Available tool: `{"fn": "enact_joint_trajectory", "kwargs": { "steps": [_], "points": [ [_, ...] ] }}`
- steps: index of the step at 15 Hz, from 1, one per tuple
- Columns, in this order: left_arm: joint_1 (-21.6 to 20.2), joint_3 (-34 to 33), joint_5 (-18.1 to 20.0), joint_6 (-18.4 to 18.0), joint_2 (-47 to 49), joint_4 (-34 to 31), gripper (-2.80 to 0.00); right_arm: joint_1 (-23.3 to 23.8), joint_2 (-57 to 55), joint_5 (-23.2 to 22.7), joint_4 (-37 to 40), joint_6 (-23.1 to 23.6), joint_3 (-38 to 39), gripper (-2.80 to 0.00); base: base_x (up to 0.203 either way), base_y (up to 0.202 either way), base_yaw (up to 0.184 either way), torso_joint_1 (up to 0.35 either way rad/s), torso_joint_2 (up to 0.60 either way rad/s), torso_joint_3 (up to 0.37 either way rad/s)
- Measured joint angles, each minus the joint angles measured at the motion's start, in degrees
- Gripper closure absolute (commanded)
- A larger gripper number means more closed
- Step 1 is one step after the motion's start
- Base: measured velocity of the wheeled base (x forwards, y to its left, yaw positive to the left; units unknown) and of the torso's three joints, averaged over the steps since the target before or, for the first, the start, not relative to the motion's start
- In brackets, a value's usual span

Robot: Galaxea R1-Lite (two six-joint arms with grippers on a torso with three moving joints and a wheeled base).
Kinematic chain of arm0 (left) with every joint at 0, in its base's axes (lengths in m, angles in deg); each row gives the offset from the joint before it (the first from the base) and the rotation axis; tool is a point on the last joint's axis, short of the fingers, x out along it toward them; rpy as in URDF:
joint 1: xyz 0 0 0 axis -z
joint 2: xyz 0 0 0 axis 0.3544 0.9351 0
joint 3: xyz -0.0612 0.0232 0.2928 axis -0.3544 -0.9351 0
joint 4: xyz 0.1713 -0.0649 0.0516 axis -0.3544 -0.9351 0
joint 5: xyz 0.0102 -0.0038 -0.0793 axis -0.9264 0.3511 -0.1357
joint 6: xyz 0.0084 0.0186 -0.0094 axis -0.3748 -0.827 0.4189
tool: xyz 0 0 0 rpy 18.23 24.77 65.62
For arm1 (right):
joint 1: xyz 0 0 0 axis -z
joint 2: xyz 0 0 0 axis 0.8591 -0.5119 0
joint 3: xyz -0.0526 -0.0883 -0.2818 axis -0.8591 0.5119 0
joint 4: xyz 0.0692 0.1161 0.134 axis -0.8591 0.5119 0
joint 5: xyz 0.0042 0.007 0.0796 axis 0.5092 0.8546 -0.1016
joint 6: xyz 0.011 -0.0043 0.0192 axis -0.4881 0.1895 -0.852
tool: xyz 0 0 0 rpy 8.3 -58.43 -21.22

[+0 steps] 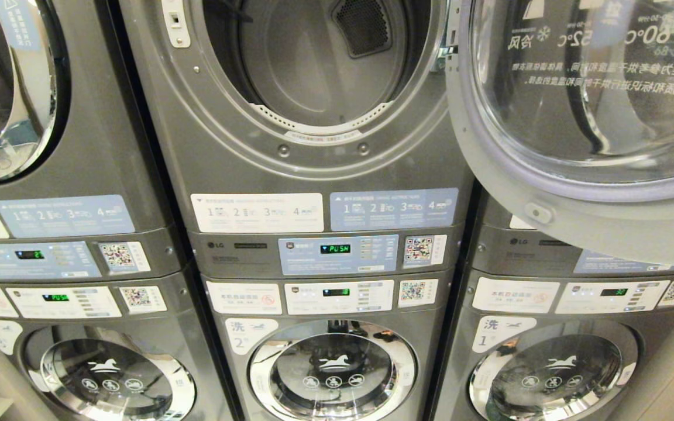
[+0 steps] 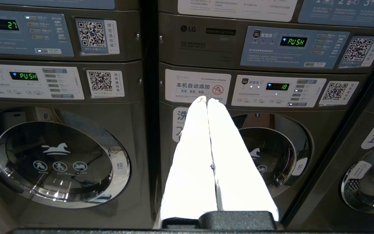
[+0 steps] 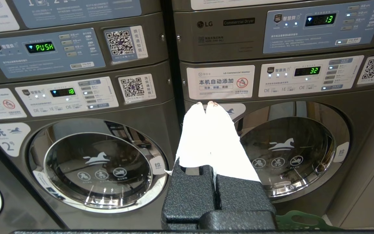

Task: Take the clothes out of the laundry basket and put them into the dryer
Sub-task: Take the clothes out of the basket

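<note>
The dryer (image 1: pixel 313 175) is the upper machine of the middle stack, dark grey, with a green PUSH display (image 1: pixel 335 248). Its round glass door (image 1: pixel 583 117) is swung wide open to the right, and the part of the grey drum (image 1: pixel 313 64) that shows holds nothing. The clothes are out of view. Only a green rim of the laundry basket (image 3: pixel 304 222) shows low in the right wrist view. My left gripper (image 2: pixel 207 100) is shut and empty, pointing at the middle washer below the dryer. My right gripper (image 3: pixel 207 104) is shut and empty before the right-hand washer. Neither arm is in the head view.
Like stacks stand left and right of the dryer. Washers with white horse logos (image 1: pixel 332 365) sit underneath, doors closed. The open door hangs out over the right-hand stack (image 1: pixel 577 292). A pale wall (image 3: pixel 368 182) borders the right side.
</note>
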Motion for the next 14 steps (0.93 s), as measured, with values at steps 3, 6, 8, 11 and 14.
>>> {"fn": "enact_joint_trajectory", "kwargs": {
  "steps": [3,6,8,11,14],
  "points": [
    [0.0,0.0,0.0,0.0,-0.1,0.0,0.00,0.0,0.0,0.0,0.0,0.0,0.0,0.00,0.000,0.000,0.000,0.000,0.00,0.000],
    [0.0,0.0,0.0,0.0,-0.1,0.0,0.00,0.0,0.0,0.0,0.0,-0.1,0.0,0.00,0.001,-0.019,0.000,-0.004,0.00,0.001],
    [0.0,0.0,0.0,0.0,-0.1,0.0,0.00,0.0,0.0,0.0,0.0,-0.1,0.0,0.00,0.001,-0.146,0.000,0.006,0.00,0.002],
    [0.0,0.0,0.0,0.0,-0.1,0.0,0.00,0.0,0.0,0.0,0.0,-0.1,0.0,0.00,0.000,-0.198,0.003,0.000,0.00,-0.001],
    [0.0,0.0,0.0,0.1,-0.1,0.0,0.00,0.0,0.0,0.0,0.0,-0.1,0.0,0.00,0.000,-0.193,0.001,0.000,0.00,0.007]
  ]
}}
